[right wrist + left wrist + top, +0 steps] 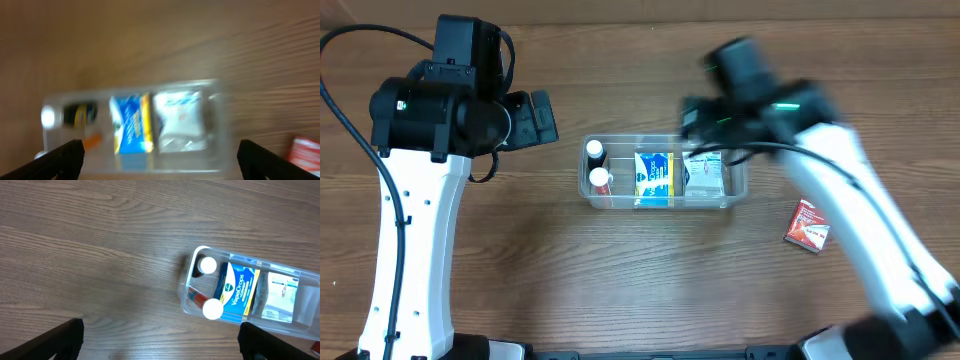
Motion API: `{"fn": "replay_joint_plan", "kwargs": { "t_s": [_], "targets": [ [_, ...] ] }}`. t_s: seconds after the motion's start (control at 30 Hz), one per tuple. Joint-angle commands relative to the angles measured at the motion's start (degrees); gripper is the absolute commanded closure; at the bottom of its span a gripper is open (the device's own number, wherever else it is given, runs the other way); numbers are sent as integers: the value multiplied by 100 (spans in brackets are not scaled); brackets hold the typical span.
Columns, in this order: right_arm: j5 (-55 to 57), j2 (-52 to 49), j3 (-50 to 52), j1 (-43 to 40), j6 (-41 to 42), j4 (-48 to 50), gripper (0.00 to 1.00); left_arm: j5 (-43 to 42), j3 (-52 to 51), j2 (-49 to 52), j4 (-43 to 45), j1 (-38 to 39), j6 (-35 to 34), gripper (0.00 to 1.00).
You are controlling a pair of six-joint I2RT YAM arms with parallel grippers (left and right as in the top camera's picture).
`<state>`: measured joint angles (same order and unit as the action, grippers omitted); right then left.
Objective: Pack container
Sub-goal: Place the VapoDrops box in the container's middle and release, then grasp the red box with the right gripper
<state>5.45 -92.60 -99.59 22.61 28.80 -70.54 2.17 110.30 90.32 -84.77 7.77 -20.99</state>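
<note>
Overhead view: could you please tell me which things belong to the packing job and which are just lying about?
Job: container; white-capped bottles, blue packet, white packet inside it; red packet outside, likely next.
Lying about: nothing besides the table.

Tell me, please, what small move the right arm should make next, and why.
Probably swing the right gripper toward the red packet: it lies on the table outside the container, on that arm's side, while the gripper is open and empty above the container, which already holds two bottles, a blue packet and a white packet.
</note>
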Motion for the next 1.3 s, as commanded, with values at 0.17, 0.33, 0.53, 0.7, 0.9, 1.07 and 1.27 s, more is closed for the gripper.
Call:
{"fn": "replay_joint_plan", "kwargs": {
  "t_s": [0.17, 0.33, 0.53, 0.7, 0.9, 1.07, 1.27],
  "targets": [
    [223, 568, 850, -2870, -238, -1016, 0, 42, 46, 31, 2, -24, 66, 0],
    [144, 332, 3008, -2949, -577, 304, 0, 39, 46, 31, 7, -24, 68, 0],
    [50, 87, 4199, -2949, -938, 1572, 0, 39, 46, 31, -2, -24, 68, 0],
    [44, -92, 4701, -2949, -994, 2046, 0, 46, 46, 31, 0, -24, 68, 0],
    [-129, -109, 4708, -2949, -994, 2076, 9, 81, 46, 31, -9, -24, 68, 0],
    [-131, -109, 4708, -2949, -994, 2081, 24, 81, 46, 31, -9, -24, 66, 0],
    [-627, -101, 4623, -2942, -999, 2168, 24, 81, 46, 31, -9, -24, 68, 0]
  ]
}}
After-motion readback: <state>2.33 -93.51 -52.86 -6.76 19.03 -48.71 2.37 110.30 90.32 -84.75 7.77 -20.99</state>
